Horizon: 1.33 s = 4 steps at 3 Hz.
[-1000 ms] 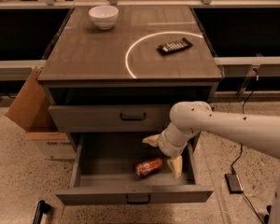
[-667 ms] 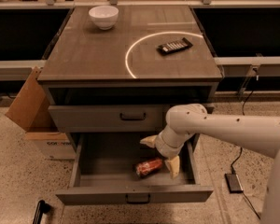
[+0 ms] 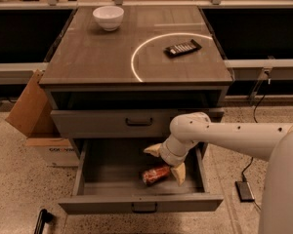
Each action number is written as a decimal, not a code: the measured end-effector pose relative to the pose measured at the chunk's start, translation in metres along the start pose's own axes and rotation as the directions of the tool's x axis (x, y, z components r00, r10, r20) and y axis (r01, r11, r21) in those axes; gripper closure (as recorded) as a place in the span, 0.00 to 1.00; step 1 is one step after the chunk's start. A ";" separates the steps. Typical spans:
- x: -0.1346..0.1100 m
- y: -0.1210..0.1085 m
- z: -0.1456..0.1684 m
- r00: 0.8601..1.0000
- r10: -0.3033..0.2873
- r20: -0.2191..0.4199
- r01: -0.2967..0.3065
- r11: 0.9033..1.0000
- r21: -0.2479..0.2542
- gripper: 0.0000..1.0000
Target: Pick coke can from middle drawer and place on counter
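The coke can (image 3: 155, 174) lies on its side in the open middle drawer (image 3: 141, 203), right of centre on the tray floor. My gripper (image 3: 167, 163) reaches down into the drawer from the right on a white arm. Its two tan fingers (image 3: 179, 173) are spread, one behind the can and one at the can's right end. The fingers are open and hold nothing. The counter (image 3: 97, 57) above is a wood-grain top with a thin white arc.
A black remote (image 3: 182, 48) and a white bowl (image 3: 108, 17) sit on the counter. A shut drawer front (image 3: 112, 123) is above the open one. A cardboard box (image 3: 36, 121) stands at the cabinet's left. A cable and a power brick (image 3: 245, 190) lie on the floor at right.
The gripper has shifted slightly left and lower in the drawer, closer around the can. The can has not moved.
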State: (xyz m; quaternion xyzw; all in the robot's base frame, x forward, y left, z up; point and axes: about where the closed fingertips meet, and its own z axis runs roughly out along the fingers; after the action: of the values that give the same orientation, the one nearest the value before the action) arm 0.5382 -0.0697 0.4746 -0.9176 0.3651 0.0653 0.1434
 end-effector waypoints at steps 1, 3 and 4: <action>0.000 0.000 0.000 1.000 0.000 0.000 0.000 1.000 0.000 0.00; 0.010 0.000 0.024 0.996 -0.088 0.004 0.088 0.996 0.015 0.00; 0.017 0.000 0.035 0.994 -0.108 0.010 0.108 0.994 0.025 0.00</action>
State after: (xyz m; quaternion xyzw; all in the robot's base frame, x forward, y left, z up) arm 0.5499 -0.0695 0.4377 -0.9337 0.3149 0.0584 0.1601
